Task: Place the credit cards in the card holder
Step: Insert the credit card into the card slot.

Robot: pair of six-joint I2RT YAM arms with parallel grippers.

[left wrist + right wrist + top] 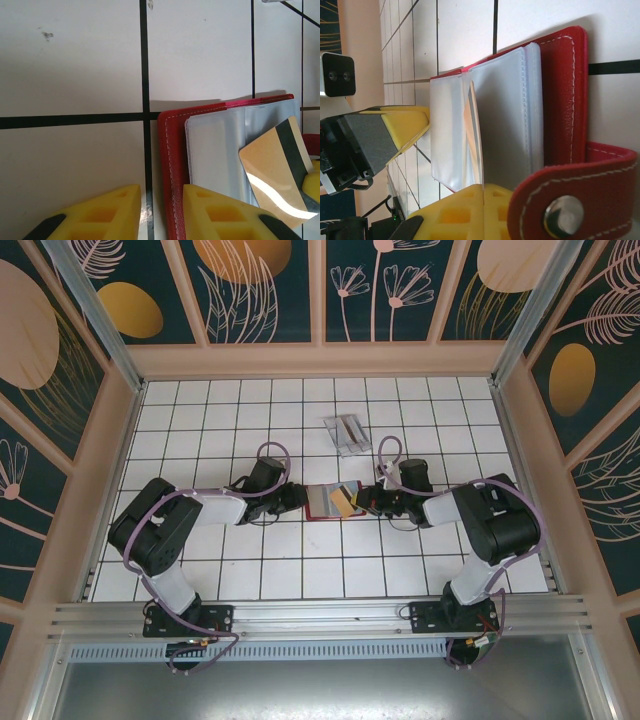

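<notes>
White tiles ruled with black lines cover the counter (200,420), boxed in by pale wooden rails and dark panels painted with flowers and leaves. Near the middle of it, the red card holder (322,502) lies open and flat, its clear sleeves facing up. The two arms reach in toward it, one from the left and one from the right.

At the holder's left edge sits the left hand (161,197), its jaws only narrowly parted. One yellow finger (107,212) is over bare tile just beside the red cover, and the other (220,215) is over the cover's stitched edge and the sleeves. It grips nothing that I can see.

On the right, the right hand (483,200) is closed on a yellow-orange card (275,170) with a dark stripe, pinching it edge-on between its yellow pads. The card is tilted, with its free corner against the clear sleeves. Whether that corner has actually gone into a sleeve I can't quite make out from here.

A red closing tab (570,200) with a metal snap (563,214) sticks out from the holder's right side, close beside the right hand.

Farther back, well apart from the holder, a clear plastic case (348,433) rests on the tiles.
</notes>
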